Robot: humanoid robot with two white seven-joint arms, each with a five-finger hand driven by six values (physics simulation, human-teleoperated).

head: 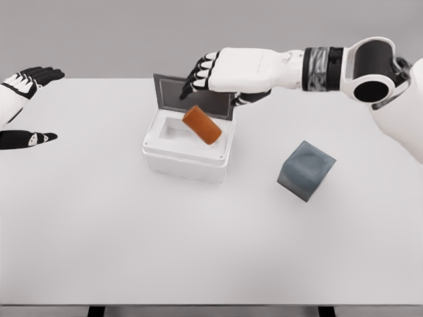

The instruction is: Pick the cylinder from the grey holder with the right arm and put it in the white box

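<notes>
An orange cylinder (202,125) is tilted over the opening of the white box (188,155), just below my right hand (201,79). The right hand hovers above the box's raised grey lid (175,92), fingers spread and apart from the cylinder. The grey holder (306,170) stands upright on the table to the right of the box, with nothing in it. My left hand (26,82) rests at the far left edge with relaxed fingers.
The white table (198,251) stretches wide in front of the box and holder. Its front edge runs along the bottom of the view. The right forearm (317,69) spans above the table's back right.
</notes>
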